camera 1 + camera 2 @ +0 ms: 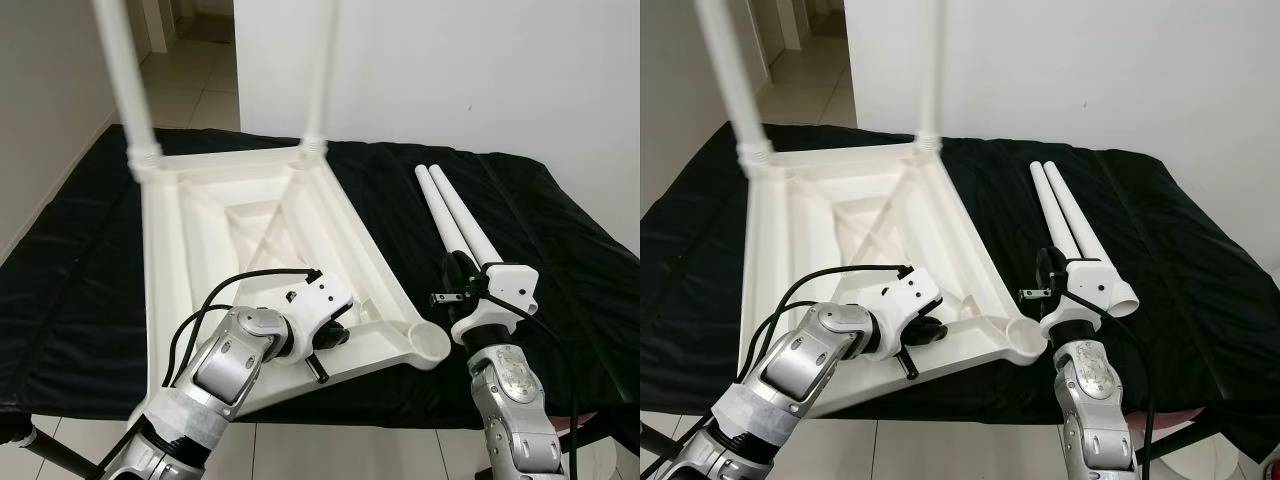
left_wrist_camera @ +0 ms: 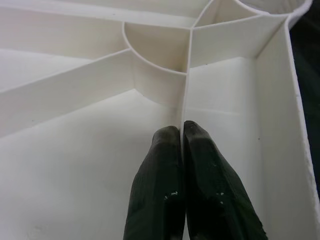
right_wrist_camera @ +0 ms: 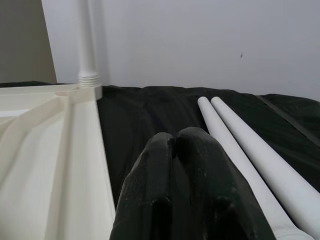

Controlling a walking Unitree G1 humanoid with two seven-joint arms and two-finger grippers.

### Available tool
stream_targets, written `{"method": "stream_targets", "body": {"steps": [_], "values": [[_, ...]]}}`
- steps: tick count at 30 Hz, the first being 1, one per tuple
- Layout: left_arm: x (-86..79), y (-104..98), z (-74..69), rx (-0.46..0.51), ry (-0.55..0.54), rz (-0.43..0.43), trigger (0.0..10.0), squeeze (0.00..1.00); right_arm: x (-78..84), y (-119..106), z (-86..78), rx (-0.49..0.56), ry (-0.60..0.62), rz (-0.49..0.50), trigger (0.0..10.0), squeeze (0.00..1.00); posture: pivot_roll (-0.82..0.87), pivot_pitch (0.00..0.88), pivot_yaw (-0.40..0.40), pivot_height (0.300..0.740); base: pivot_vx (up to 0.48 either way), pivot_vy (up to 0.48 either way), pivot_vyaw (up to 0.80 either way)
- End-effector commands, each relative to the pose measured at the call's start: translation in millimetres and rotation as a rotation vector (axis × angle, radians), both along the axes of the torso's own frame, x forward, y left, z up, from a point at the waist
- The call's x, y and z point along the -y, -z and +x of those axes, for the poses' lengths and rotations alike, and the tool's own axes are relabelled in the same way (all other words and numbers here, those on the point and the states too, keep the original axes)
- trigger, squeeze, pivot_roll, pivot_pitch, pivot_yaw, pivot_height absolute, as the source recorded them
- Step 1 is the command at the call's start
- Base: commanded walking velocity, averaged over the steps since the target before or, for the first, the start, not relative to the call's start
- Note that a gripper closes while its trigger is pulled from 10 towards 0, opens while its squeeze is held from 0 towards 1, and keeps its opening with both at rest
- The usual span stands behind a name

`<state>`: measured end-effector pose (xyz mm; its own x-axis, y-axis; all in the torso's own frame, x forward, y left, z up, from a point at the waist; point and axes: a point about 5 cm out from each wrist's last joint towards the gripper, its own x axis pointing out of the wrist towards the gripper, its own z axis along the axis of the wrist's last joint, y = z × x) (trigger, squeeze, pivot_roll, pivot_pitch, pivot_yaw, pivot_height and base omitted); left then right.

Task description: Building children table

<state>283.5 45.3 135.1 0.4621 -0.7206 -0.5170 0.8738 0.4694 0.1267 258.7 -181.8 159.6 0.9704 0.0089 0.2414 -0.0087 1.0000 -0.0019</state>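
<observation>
White tabletop [image 1: 250, 220], two legs fitted; our left tool [image 2: 182, 142] apparently pinches a rib, right tool [image 3: 175, 145] closed, empty; next, grasp loose legs [image 1: 455, 215].

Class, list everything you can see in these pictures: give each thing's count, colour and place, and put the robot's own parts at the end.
Upturned children's table top: one, white, underside up on the black cloth, left of centre.
Fitted table legs: two, white, standing upright in the top's far corners.
Loose table legs: two, white, lying side by side on the cloth, right of the table top.
Empty leg socket: one, white, at the top's near right corner.
Black cloth: one, covering the work surface.
Wall: white, behind.
Left gripper: black fingers pinching a thin rib inside the table top.
Right gripper: black fingers together, beside the loose legs.
</observation>
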Motion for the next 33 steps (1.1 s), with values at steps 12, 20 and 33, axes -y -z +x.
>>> {"method": "stream_targets", "body": {"steps": [12, 20, 33], "values": [[2.2, -12.3, 2.7, 0.198, -0.016, 0.025, 10.0, 0.0, 3.8, 1.3, 3.8, -0.007, 0.026, 0.003, 10.0, 0.0, -0.06, 0.0, -0.035, 0.74, 0.0, 0.0, 0.0], [10.6, -25.5, -12.7, 0.195, 0.135, -0.091, 10.0, 0.0, 5.9, 1.9, 9.2, -0.019, 0.044, 0.013, 10.0, 0.0, -0.06, 0.0, -0.038, 0.74, 0.0, 0.0, 0.0], [20.9, -56.7, -14.2, 0.294, 0.06, -0.377, 10.0, 0.0, 28.3, 11.7, 40.0, -0.121, 0.202, -0.021, 10.0, 0.14, -0.07, 0.0, -0.042, 0.74, 0.0, 0.0, 0.0]]}}
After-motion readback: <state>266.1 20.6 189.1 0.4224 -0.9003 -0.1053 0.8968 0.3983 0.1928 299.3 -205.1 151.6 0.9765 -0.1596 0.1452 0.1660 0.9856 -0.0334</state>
